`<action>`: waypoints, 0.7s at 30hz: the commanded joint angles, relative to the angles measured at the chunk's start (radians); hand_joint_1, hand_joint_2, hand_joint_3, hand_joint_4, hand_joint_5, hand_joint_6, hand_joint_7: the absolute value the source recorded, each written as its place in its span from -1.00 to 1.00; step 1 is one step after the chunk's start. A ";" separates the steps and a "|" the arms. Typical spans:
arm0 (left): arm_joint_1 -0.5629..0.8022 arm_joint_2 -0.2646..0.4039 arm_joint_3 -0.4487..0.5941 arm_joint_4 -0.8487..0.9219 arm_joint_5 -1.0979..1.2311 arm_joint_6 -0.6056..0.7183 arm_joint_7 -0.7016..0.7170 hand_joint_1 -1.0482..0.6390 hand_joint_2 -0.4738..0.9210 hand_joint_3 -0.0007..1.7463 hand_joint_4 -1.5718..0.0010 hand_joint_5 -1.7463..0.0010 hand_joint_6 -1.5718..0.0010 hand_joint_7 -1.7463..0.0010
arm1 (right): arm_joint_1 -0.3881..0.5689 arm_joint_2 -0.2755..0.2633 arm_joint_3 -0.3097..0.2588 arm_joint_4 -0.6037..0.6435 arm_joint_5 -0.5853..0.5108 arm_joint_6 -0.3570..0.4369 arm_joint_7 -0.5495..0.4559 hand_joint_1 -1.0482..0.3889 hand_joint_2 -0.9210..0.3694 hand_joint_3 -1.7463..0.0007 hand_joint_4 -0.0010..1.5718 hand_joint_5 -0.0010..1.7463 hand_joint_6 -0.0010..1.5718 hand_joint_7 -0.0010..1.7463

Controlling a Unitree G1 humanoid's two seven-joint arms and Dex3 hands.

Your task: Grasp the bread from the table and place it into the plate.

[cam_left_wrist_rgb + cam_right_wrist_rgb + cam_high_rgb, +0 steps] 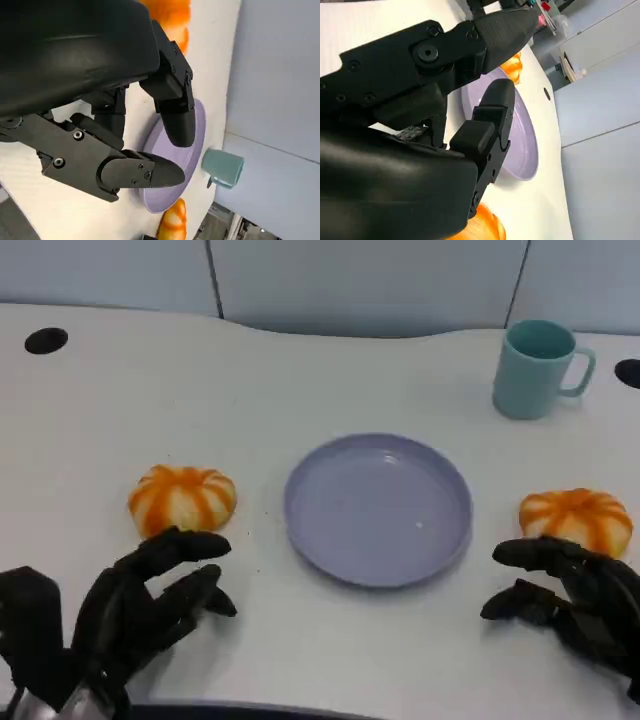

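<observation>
Two orange-and-white striped bread buns lie on the white table, one on each side of an empty lilac plate [378, 508]. The left bun [182, 498] sits just beyond my left hand [140, 610], whose fingers are apart and hold nothing. The right bun [577, 519] lies right behind my right hand [570, 590], also open, fingertips close to it but not around it. In the left wrist view the plate [196, 150] and both buns [172, 15] [172, 224] show past the fingers. The right wrist view shows the plate [522, 145] and a bun [482, 227].
A teal mug [537, 368] stands at the back right, handle to the right; it also shows in the left wrist view as the mug [223, 168]. Two dark round holes [46, 340] [629, 372] sit in the tabletop near the far corners. A grey wall panel runs behind the table.
</observation>
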 commanded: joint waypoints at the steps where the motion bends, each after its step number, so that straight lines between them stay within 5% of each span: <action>1: 0.019 0.038 -0.027 -0.032 0.069 -0.115 0.015 -0.26 0.75 -0.44 0.43 -0.56 0.32 0.09 | 0.028 -0.002 0.002 0.009 -0.001 0.025 -0.010 -0.09 -1.00 0.93 -0.14 0.24 0.10 -0.45; 4: 0.024 0.078 -0.074 -0.047 0.193 -0.258 0.066 -0.27 0.84 -0.67 0.53 -0.29 0.23 0.58 | 0.022 -0.002 0.002 0.022 -0.001 0.013 -0.006 -0.08 -1.00 0.95 -0.13 0.24 0.11 -0.46; 7: 0.023 0.103 -0.103 -0.056 0.263 -0.324 0.108 -0.34 0.90 -0.87 0.59 -0.10 0.20 0.84 | 0.021 -0.003 0.005 0.027 -0.003 -0.001 -0.001 -0.10 -1.00 0.95 -0.12 0.25 0.12 -0.47; 12: 0.030 0.151 -0.153 -0.109 0.422 -0.401 0.234 -0.33 0.93 -0.96 0.70 0.16 0.31 0.97 | 0.019 -0.002 0.006 0.027 -0.003 0.007 -0.009 -0.09 -1.00 0.96 -0.11 0.24 0.13 -0.48; 21: -0.014 0.287 -0.246 -0.216 0.801 -0.423 0.515 -0.41 0.93 -0.99 0.88 0.29 0.54 1.00 | 0.018 0.004 0.013 0.026 -0.005 0.004 -0.024 -0.10 -1.00 0.97 -0.12 0.22 0.15 -0.50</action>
